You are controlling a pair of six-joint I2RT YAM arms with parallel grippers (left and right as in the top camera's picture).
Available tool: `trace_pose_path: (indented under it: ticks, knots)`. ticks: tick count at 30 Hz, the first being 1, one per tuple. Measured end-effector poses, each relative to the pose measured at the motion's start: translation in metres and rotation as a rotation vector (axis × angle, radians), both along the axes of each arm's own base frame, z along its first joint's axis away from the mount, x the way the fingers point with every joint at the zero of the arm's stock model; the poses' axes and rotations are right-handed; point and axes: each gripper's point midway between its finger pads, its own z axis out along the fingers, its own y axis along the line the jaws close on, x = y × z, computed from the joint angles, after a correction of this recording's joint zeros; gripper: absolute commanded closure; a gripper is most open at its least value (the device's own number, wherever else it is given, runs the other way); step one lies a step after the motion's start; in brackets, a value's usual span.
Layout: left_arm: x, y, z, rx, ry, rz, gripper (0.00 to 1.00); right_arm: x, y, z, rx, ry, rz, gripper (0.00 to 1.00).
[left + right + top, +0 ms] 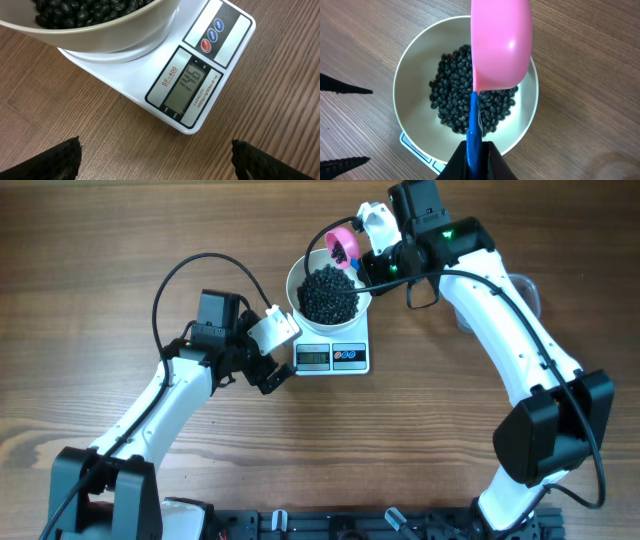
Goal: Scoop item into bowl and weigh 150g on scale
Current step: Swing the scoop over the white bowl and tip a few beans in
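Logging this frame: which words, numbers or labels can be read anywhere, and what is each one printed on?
"SF-400": red print on the scale, beside its display.
"146": digits on the display.
"CAPACITY": small print on the display's other side; the figures after it are too small to read.
Labels on the three buttons and the marks under the display: too small to read.
Bowl and pink scoop: no text.

My overhead view is bright and even, with only faint, soft shadows beside the arms (180, 395) on the table (100, 240). Through the left wrist camera the scale (142, 70) is crisp and its display reads clearly, without glare, though the dark left fingertips (55, 162) at the bottom edge blur. Through the right wrist camera the pink scoop (500, 50) looks soft-focused with a pale sheen, and the beans (452, 100) beneath it are sharper.
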Motion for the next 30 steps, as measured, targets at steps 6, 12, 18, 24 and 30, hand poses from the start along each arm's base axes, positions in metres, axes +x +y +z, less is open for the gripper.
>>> trace_pose_path:
  ticks: [6,12,18,24,30]
  knots:
    - [0.0000,0.0000,-0.0001,0.000,0.000,0.000,0.00,0.0004,-0.0008,-0.0003,-0.024,-0.024,0.043,0.96]
    - [0.0000,-0.0001,0.0000,0.000,0.000,0.000,0.00,-0.0024,0.0037,-0.0007,-0.046,-0.045,0.099,0.96]
    - [0.0000,0.0000,-0.0001,0.000,0.000,0.000,0.00,-0.0023,0.0038,-0.0007,-0.054,-0.056,0.120,0.96]
    - [0.0000,0.0000,-0.0001,0.000,0.000,0.000,0.00,-0.0003,0.0039,0.0001,-0.056,-0.066,0.119,0.96]
    - [0.0000,0.0000,0.0000,0.000,0.000,0.000,0.00,0.0010,0.0038,0.0006,-0.057,-0.072,0.117,0.96]
